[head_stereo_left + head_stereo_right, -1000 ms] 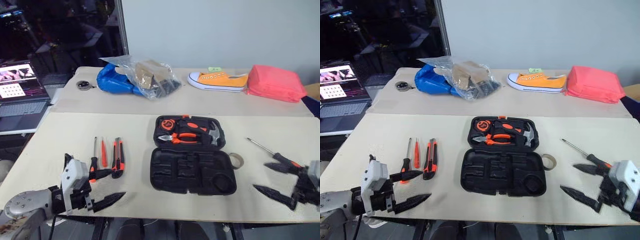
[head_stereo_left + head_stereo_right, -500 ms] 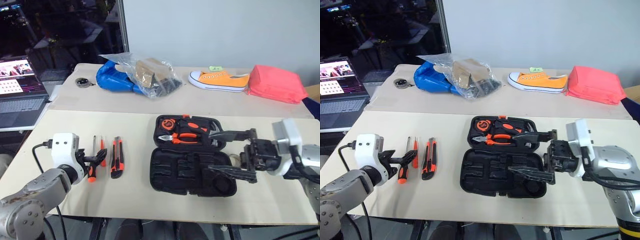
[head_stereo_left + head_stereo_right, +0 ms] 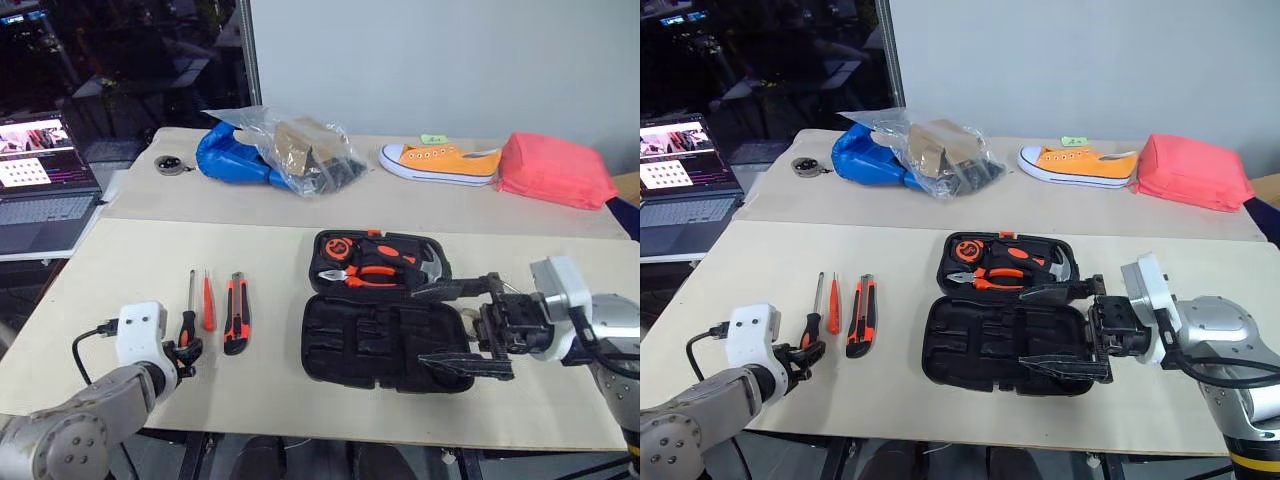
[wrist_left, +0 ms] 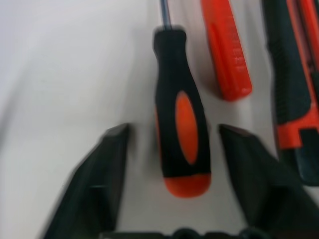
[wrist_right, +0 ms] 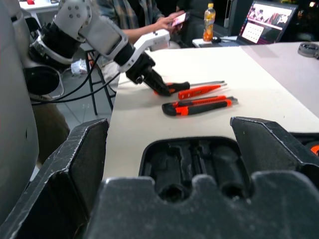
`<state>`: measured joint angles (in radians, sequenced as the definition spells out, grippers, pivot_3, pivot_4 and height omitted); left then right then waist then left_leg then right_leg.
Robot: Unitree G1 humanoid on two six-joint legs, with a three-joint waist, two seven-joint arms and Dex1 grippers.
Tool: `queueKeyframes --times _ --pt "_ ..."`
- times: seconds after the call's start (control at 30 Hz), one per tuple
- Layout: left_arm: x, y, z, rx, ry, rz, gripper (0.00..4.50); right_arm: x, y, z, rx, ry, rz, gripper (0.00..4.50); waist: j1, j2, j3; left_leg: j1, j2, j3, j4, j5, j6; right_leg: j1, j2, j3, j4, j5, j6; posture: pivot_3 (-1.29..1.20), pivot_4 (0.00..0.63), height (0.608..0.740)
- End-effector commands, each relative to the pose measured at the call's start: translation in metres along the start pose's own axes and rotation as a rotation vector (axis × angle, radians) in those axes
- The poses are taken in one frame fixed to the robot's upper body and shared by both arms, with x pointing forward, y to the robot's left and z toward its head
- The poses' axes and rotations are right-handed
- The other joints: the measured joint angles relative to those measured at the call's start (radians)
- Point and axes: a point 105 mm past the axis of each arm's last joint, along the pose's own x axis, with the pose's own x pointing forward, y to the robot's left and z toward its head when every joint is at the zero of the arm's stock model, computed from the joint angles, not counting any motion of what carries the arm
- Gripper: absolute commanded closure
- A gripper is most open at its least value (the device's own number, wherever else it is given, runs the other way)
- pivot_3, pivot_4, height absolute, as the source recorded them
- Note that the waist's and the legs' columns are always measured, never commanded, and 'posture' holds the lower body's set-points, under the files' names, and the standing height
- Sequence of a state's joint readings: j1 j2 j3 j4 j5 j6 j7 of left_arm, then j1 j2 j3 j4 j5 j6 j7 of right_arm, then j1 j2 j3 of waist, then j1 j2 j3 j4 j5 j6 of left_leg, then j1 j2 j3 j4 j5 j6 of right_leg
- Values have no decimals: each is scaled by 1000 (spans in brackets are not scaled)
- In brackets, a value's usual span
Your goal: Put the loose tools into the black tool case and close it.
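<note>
Two left fingers (image 4: 112, 164) flank the black-and-orange screwdriver (image 4: 180, 134), apart.

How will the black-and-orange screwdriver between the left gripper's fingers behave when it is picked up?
The screwdriver looks rigid, so it should not bend. Its rounded handle may roll or twist between the left gripper's open fingers. The thin metal shaft probably makes it handle-heavy, so it might tilt.
</note>
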<state>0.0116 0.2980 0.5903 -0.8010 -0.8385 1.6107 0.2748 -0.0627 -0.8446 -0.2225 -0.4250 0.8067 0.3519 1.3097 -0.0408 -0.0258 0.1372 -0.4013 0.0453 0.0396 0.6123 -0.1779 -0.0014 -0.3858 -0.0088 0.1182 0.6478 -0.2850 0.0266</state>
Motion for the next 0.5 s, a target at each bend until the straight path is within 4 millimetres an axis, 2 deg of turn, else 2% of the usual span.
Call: queueKeyframes --times 0.03,0.07,0.13,0.17,0.23,0.3,0.37,0.43,0.5 --pt "-6 1 8 11 -58 3 3245 -7 0 4 -54 -14 -23 0 -1 0 0 0 0 0 0 0 0 0 0 0 0 0 0 0 150 740" --pt "-9 2 14 5 -100 -6 3632 -7 1 3 -50 -16 -30 0 -2 0 0 0 0 0 0 0 0 0 0 0 0 0 0 0 150 740" --pt "-17 3 26 14 -180 -21 3629 -9 1 1 -48 -22 -48 0 -2 0 0 0 0 0 0 0 0 0 1 0 0 0 0 0 150 740" --pt "-25 -1 42 39 -281 -85 3629 -11 0 -1 -48 -23 -75 0 -3 0 0 -1 0 0 0 0 0 -1 1 0 0 1 -2 0 150 740" --pt "-43 -14 62 197 -401 -235 3629 -17 -2 -5 -48 -15 -136 0 -2 -2 0 -1 0 0 0 0 0 -1 1 0 0 2 -5 0 150 740" --pt "-58 -44 67 352 -395 -517 3629 -27 -4 -12 -40 6 -213 0 2 -2 0 -3 1 1 -2 0 0 -2 1 -3 -1 2 -9 0 150 740" --pt "-66 -70 70 526 -366 -727 3629 -39 -1 -19 -30 43 -273 0 13 0 -1 -2 0 2 -2 0 -1 -2 -2 -3 0 1 -9 0 150 740" --pt "-67 -87 72 663 -330 -867 3629 -50 1 -24 -21 72 -318 0 29 1 -1 -2 -1 4 -2 0 -1 -2 -3 -4 -1 0 -9 0 150 740" --pt "-57 -106 79 785 -296 -969 3629 -65 4 -30 -14 109 -375 0 33 3 -2 -2 -1 6 -2 0 -1 -1 -4 -4 -2 -4 -8 0 150 740"
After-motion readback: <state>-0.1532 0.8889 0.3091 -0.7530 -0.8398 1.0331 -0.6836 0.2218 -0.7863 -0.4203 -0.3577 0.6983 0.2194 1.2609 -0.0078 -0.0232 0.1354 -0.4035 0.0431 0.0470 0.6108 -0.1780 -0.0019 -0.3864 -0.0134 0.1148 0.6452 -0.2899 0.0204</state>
